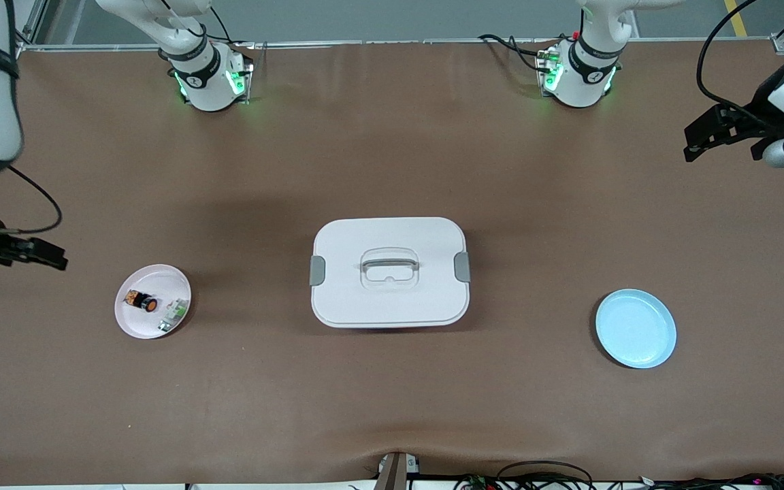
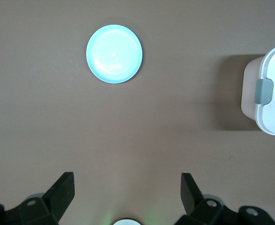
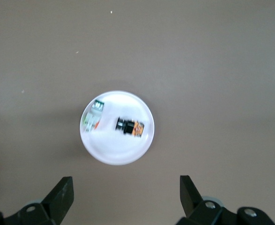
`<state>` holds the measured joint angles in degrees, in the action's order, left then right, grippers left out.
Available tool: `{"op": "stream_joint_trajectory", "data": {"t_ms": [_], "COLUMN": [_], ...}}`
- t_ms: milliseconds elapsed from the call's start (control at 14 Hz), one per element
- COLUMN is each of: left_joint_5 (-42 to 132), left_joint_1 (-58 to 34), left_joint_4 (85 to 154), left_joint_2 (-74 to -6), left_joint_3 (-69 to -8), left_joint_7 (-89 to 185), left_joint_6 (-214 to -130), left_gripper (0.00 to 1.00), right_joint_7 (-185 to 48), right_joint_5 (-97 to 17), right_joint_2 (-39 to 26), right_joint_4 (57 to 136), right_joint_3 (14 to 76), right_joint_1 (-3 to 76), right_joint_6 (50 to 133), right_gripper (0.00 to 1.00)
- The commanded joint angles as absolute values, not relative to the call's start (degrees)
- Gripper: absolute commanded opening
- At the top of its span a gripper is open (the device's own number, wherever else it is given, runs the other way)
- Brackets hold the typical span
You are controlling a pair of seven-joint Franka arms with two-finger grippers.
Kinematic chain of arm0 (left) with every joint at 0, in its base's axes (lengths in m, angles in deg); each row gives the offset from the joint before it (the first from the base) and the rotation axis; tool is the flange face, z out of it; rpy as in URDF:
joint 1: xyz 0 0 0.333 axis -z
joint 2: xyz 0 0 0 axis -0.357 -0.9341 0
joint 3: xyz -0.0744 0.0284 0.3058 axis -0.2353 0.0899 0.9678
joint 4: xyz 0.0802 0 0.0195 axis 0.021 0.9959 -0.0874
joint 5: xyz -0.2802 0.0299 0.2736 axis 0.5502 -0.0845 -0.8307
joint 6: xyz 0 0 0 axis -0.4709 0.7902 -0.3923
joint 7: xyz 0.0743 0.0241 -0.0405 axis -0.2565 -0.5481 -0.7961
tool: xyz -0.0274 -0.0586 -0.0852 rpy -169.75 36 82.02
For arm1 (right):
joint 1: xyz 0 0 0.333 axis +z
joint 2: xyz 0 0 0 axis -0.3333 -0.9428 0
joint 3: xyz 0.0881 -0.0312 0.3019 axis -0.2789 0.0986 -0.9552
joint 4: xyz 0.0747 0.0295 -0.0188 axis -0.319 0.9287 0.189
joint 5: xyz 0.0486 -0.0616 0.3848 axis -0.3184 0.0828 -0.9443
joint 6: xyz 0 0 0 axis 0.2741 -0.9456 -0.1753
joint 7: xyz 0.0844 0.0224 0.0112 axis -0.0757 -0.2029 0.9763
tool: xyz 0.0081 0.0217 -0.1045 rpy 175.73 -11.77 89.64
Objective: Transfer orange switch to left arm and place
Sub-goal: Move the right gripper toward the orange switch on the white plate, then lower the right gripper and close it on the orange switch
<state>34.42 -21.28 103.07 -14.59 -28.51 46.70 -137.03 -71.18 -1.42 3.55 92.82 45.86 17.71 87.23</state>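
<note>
The orange switch (image 1: 141, 301) lies on its side on a small pink plate (image 1: 135, 321) toward the right arm's end of the table. It also shows in the right wrist view (image 3: 129, 126) on that plate (image 3: 114, 151). The white box (image 1: 389, 299) with grey clasps stands at the table's middle. My right gripper (image 1: 48, 255) is open and empty, up over bare table beside the pink plate. My left gripper (image 1: 695, 139) is open and empty, up over the table at the left arm's end. Both show wide open in their wrist views, the right (image 3: 126, 197) and the left (image 2: 127, 192).
A small green-and-white component (image 1: 174, 312) lies on the pink plate beside the switch, and shows in the right wrist view (image 3: 93, 117). An empty light blue plate (image 1: 635, 328) sits toward the left arm's end, also in the left wrist view (image 2: 114, 54), where the box's end (image 2: 273, 89) shows too.
</note>
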Motion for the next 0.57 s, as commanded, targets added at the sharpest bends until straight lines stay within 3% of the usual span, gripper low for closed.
{"op": "stream_joint_trajectory", "data": {"t_ms": [0,501], "left_joint_5": [34.1,33.9], "left_joint_1": [-21.8,-21.5], "left_joint_4": [105.1,106.9], "left_joint_2": [-13.4,-14.1], "left_joint_3": [-28.8,-28.9], "left_joint_7": [47.5,47.6], "left_joint_6": [-138.4,-141.8], "left_gripper": [1.0,1.0], "right_joint_7": [-72.3,-73.0], "right_joint_5": [-1.5,-7.7], "right_joint_2": [2.1,-11.3], "right_joint_4": [98.2,98.1], "right_joint_3": [45.8,45.9], "right_joint_1": [17.1,15.8], "right_joint_6": [94.1,104.1], "right_gripper": [1.0,1.0]}}
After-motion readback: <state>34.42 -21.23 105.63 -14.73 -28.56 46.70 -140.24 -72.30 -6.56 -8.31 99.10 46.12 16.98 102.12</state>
